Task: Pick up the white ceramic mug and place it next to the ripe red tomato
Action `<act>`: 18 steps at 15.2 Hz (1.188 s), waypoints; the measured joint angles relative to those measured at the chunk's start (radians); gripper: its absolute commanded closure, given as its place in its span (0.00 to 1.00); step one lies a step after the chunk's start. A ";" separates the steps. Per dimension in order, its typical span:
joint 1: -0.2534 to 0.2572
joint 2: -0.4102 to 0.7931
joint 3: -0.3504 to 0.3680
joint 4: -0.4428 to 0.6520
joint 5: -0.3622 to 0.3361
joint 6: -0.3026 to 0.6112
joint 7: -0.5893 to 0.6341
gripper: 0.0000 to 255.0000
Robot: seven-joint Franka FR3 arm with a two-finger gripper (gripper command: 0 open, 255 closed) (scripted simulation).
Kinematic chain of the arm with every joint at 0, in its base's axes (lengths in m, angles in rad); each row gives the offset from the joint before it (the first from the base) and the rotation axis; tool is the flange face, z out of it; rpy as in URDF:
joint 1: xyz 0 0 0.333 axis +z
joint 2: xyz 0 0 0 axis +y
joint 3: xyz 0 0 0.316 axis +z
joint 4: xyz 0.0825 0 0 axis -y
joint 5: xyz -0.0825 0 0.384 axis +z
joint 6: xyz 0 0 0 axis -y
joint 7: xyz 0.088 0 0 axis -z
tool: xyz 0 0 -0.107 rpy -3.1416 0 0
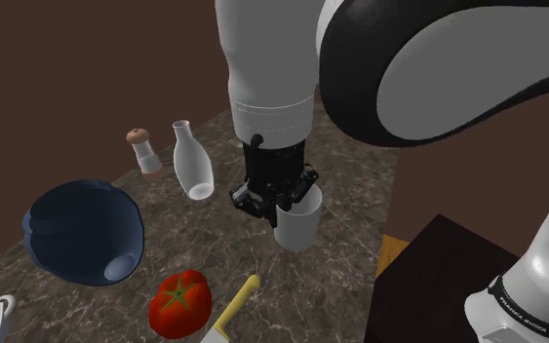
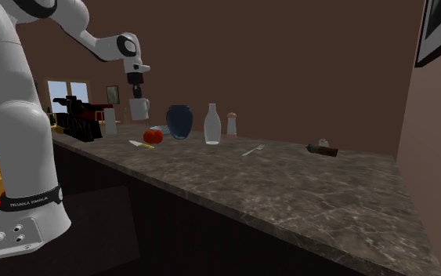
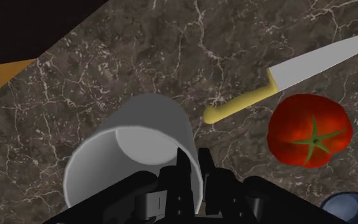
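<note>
Rim of mug (image 1: 299, 230) behind hand (image 1: 274, 203)

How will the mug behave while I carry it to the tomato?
The mug looks rigid, so it likely won't flex. The claw pinches one wall at the rim, so it may tilt or slip on quick moves. Smooth and probably brittle: set down gently.

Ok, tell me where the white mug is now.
The white mug hangs clamped by its rim in the black tool, mid shoulder view, above the marbled counter, right of the yellow-handled knife and red tomato.
</note>
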 measured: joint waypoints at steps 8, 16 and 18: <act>0.096 0.172 0.129 0.169 -0.096 -0.046 0.252 1.00; 0.186 0.311 0.178 0.258 -0.192 -0.045 0.410 1.00; 0.184 0.315 0.176 0.234 -0.196 -0.018 0.412 1.00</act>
